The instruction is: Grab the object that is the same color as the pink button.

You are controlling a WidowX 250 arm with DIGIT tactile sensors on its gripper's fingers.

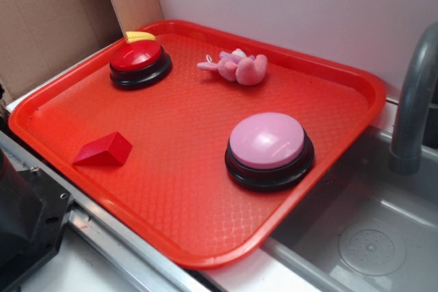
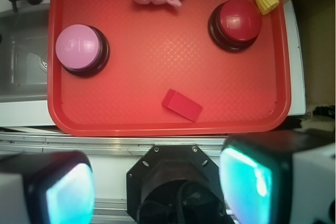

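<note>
At the far edge of the red tray (image 1: 356,111), the pink plush toy (image 1: 239,68) lies on its side, loose limbs splayed, between the red button (image 1: 140,61) and the pink button (image 1: 268,148) but well apart from both. The gripper (image 2: 157,187) hangs above the tray's near rim, fingers spread wide, holding nothing. A sound grasp would need a long reach forward, then a descent centred on the plump body, not the floppy limbs. Red wedge block (image 2: 181,105) and yellow piece (image 2: 266,1) lie clear. No legible writing or brand is visible.
</note>
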